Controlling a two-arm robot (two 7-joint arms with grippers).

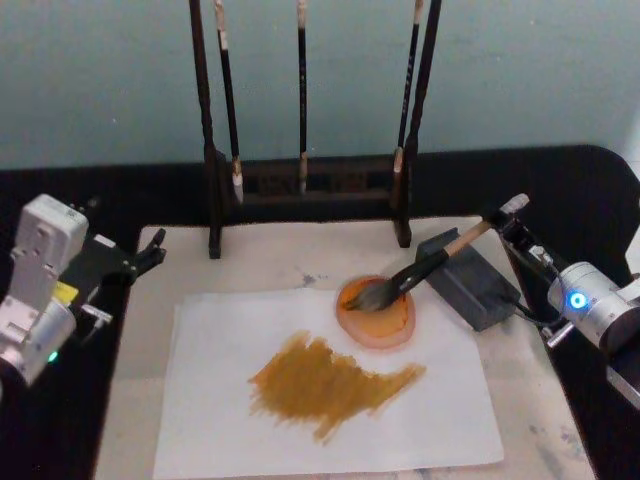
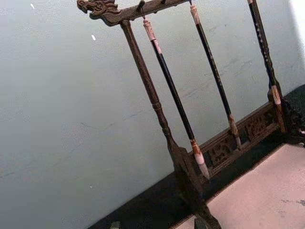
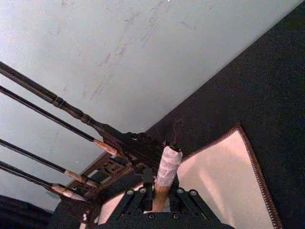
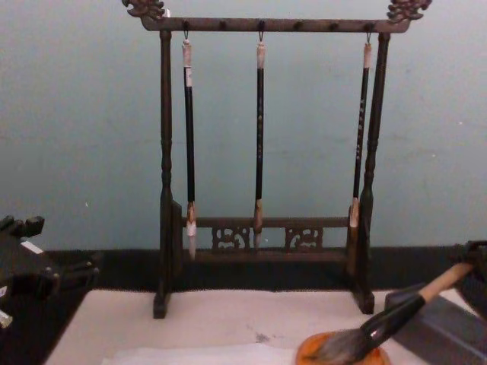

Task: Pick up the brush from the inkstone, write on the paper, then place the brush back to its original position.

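Observation:
The brush [image 1: 430,265] lies slanted, its bushy tuft resting in an orange dish [image 1: 385,322] and its black section crossing the dark grey inkstone [image 1: 472,285]. My right gripper [image 1: 508,226] is at the table's right, shut on the tan handle just below the pale label. In the right wrist view the handle [image 3: 167,169] rises between the fingers of the right gripper [image 3: 159,196]. The white paper [image 1: 420,410] lies in front of the dish and bears a wide orange-brown smear [image 1: 325,380]. My left gripper [image 1: 153,250] hovers open at the mat's far left corner, holding nothing.
A dark wooden rack [image 1: 305,185] with three slim hanging brushes stands across the back of the cream mat [image 1: 270,255]. The dish overlaps the paper's far edge. Black tabletop [image 1: 590,180] surrounds the mat.

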